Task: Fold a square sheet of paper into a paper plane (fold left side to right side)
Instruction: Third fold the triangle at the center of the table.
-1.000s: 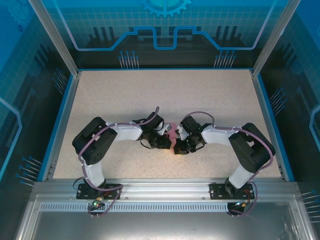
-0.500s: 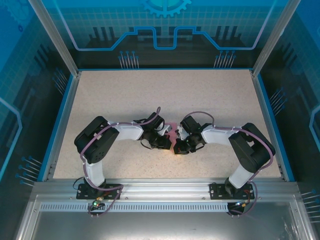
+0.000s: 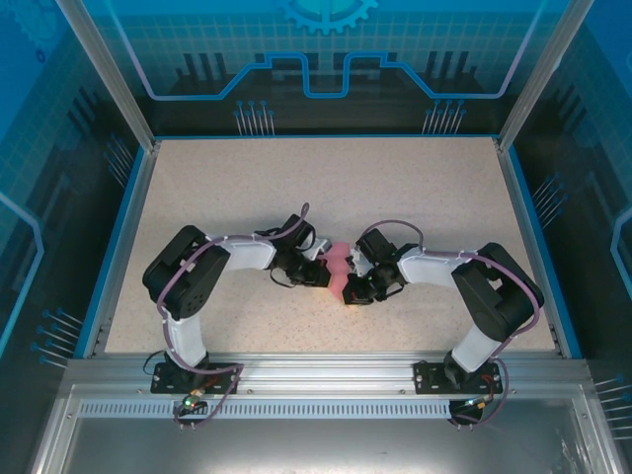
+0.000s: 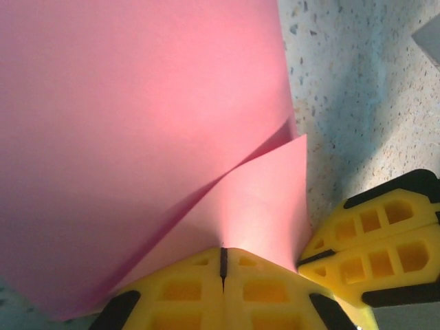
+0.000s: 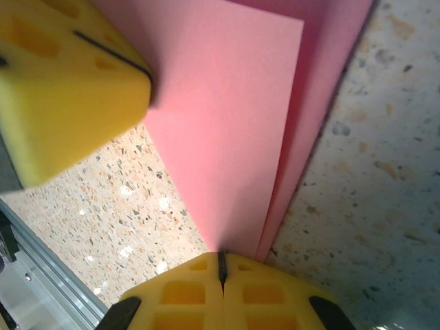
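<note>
Centrally, folded square sheet of paper [image 3: 338,259], pinched by left gripper [image 4: 223,257], right gripper [image 5: 221,260]

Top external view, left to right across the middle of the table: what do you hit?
left arm → left gripper → square sheet of paper → right gripper → right arm

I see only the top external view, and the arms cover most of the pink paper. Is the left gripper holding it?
Observer: Yes. In the left wrist view, the left gripper is shut on the folded edge of a flap of the pink paper.
Operator: And the right gripper?
Observer: The right gripper is also shut on the paper, at a corner where two layers meet.
</note>
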Tool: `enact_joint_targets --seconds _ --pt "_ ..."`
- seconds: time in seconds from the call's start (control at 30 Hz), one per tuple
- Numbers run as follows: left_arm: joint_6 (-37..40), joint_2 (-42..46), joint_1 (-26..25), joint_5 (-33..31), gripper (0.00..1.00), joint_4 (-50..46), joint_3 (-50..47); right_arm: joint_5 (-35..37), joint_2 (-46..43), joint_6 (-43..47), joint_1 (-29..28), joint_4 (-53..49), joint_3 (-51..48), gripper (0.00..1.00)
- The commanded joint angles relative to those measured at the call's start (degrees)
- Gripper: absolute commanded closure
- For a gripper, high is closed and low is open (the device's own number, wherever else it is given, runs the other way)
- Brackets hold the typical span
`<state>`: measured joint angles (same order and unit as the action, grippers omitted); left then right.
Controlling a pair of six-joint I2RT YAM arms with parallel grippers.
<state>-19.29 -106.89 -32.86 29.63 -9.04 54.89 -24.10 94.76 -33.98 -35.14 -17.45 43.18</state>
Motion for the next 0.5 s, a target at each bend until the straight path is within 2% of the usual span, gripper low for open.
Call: enact_joint_targets --seconds 0.0,0.27,0.47 --pt "4.2 -1.6 4.6 -10.5 0.98 -4.3 0.7 7.4 2.0 0.9 0.5 -7.6 -3.4 1.00" --pt "6.2 -1.9 9.7 -11.3 0.98 -4.7 0.8 6.5 1.6 0.9 0.5 -7.0 -4.6 1.00" --pt "6.2 0.0 11.4 -10.9 0.96 -5.4 1.6 5.2 0.8 0.8 0.5 -4.8 -5.3 1.00"
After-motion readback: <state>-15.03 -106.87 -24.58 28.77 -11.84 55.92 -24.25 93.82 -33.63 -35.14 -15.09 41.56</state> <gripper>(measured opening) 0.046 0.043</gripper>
